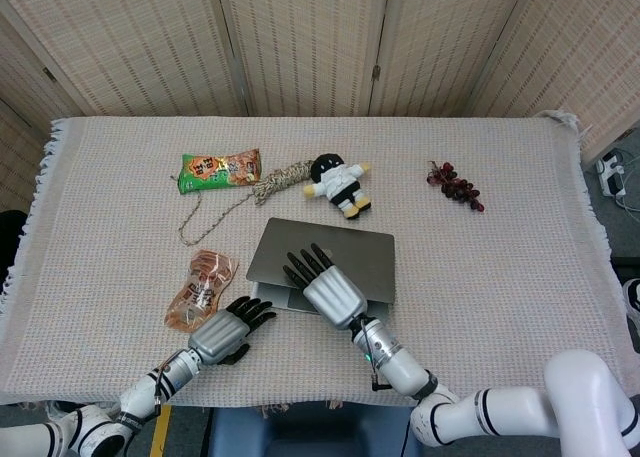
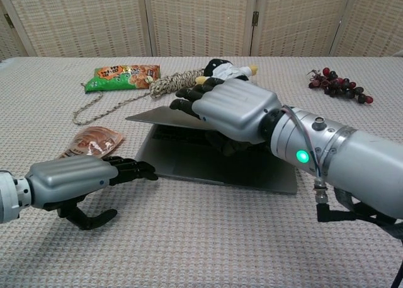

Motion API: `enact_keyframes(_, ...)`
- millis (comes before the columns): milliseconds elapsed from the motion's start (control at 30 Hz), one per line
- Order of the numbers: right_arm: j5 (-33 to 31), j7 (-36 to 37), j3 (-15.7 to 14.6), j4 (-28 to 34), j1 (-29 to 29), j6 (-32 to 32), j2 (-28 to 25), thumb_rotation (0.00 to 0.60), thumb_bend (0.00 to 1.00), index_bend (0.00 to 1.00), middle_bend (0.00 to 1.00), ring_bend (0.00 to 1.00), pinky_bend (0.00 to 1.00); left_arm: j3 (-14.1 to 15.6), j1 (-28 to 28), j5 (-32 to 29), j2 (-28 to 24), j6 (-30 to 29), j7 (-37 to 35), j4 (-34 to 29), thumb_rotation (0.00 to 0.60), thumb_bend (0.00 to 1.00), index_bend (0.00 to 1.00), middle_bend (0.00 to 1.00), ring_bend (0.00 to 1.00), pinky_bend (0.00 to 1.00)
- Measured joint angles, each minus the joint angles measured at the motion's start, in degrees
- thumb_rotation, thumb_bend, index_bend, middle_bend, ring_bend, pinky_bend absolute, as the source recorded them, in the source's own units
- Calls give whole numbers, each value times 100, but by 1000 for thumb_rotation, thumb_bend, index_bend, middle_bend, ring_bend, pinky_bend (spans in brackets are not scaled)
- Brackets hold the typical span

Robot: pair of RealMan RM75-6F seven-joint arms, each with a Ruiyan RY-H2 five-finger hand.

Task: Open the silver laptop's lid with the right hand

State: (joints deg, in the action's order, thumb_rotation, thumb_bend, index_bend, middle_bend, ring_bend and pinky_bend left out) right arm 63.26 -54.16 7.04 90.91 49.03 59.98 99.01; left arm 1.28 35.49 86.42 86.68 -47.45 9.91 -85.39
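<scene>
The silver laptop [image 1: 325,265] sat near the front middle of the cloth-covered table [image 1: 520,277], its lid [image 2: 165,116] raised partway off the base [image 2: 214,165]. At the far left, the left hand [image 2: 79,179] rested on the cloth beside the laptop's near left corner, holding nothing, its fingers [image 2: 132,169] stretched toward the base and its thumb hanging apart below. Behind it lay an orange snack packet [image 1: 203,288], with a green snack bag [image 1: 220,169] and a coiled rope [image 1: 270,182] farther back. The right hand [image 2: 227,111] gripped the lid's front edge, dark fingers [image 1: 303,264] spread flat on top and the thumb tucked beneath. A plush doll [image 1: 337,184] lay just behind the laptop. Far right, a bunch of dark grapes [image 1: 456,186] lay well apart.
</scene>
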Motion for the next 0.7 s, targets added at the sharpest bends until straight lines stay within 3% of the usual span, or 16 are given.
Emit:
enact_keyframes(200,-100,1,57,-135,47,14,101,600,599,0,0,0,0,17,48,-122,32,26,75,-5,600,614,8,49,0,0)
enact_keyframes(700,-298,-201,160,-569,149,147,338,600,598,0,0,0,0,30,165,-330,98,88,164,51,600,614,9,49,0,0)
